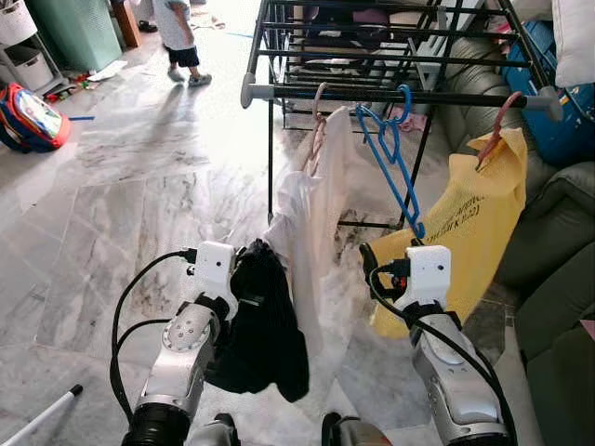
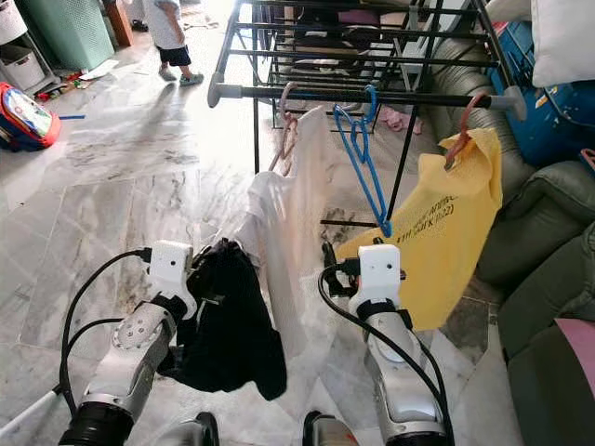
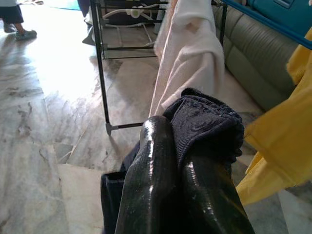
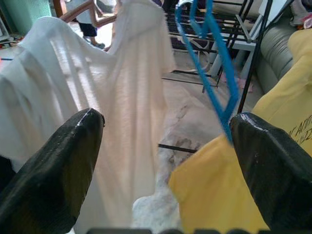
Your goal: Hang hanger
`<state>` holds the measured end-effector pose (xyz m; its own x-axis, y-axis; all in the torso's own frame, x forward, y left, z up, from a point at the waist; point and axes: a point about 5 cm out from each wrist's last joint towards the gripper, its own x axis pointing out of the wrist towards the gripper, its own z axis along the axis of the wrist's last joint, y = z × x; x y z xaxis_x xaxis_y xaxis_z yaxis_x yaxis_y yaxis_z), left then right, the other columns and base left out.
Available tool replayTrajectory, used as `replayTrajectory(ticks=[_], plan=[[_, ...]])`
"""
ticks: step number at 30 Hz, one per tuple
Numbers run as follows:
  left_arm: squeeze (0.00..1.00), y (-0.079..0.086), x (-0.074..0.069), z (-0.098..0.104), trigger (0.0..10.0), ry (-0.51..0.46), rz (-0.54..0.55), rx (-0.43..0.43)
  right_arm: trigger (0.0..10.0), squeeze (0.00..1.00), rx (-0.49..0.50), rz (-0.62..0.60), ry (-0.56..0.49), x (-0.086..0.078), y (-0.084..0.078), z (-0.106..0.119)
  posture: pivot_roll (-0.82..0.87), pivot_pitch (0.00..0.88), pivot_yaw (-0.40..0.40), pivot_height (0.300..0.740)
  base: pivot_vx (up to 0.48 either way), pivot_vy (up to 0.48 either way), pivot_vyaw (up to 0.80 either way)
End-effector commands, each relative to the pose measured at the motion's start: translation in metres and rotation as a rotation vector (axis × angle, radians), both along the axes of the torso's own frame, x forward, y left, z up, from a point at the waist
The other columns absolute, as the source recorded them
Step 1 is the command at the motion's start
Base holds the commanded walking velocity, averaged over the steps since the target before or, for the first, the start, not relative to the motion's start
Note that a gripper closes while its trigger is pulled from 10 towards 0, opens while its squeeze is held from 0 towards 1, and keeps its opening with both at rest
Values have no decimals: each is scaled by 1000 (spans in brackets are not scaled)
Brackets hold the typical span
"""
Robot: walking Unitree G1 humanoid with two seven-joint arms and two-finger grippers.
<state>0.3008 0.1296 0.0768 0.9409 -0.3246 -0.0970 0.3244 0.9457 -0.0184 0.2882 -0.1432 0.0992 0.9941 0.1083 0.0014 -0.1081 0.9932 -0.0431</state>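
A blue hanger [image 1: 390, 153] hangs bare on the front rail [image 1: 446, 95] of a black drying rack. On one side of it a white garment [image 1: 311, 214] hangs from a pink hanger; on the other, a yellow shirt [image 1: 474, 223] hangs from a red hanger. My left gripper [image 3: 178, 151] is shut on a dark navy garment [image 1: 265, 325], which droops low in front of the white one. My right gripper [image 4: 165, 151] stands open with nothing between its fingers. It sits just below the blue hanger's lower corner [image 4: 219, 97], against the yellow shirt.
A grey-green sofa [image 1: 558, 279] lines the right side, with a blue bag [image 1: 567, 121] behind the rack. A small person [image 1: 177, 37] stands far off on the marble floor. A red and blue backpack [image 1: 33, 116] lies at the left. A white stick [image 1: 37, 418] is at the bottom left.
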Motion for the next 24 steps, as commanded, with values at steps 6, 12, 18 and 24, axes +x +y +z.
replayTrajectory(ticks=[6,12,18,24], plan=[[0,-4,-3,10,10000,-53,-32,-25,10000,0,-46,-51,-43,6,-12,14,-118,235,-5,740,0,0,0],[0,-7,-10,12,10000,-67,-84,7,10000,0,-118,-40,-57,17,-16,22,-107,271,-1,740,0,0,0],[0,-7,-17,16,10000,-65,-137,-9,10000,0,-126,-62,-81,32,-23,34,-76,294,11,740,0,0,0],[0,-1,-19,20,10000,-71,-140,12,10000,0,-123,-99,-97,42,-28,40,-54,302,20,740,0,0,0]])
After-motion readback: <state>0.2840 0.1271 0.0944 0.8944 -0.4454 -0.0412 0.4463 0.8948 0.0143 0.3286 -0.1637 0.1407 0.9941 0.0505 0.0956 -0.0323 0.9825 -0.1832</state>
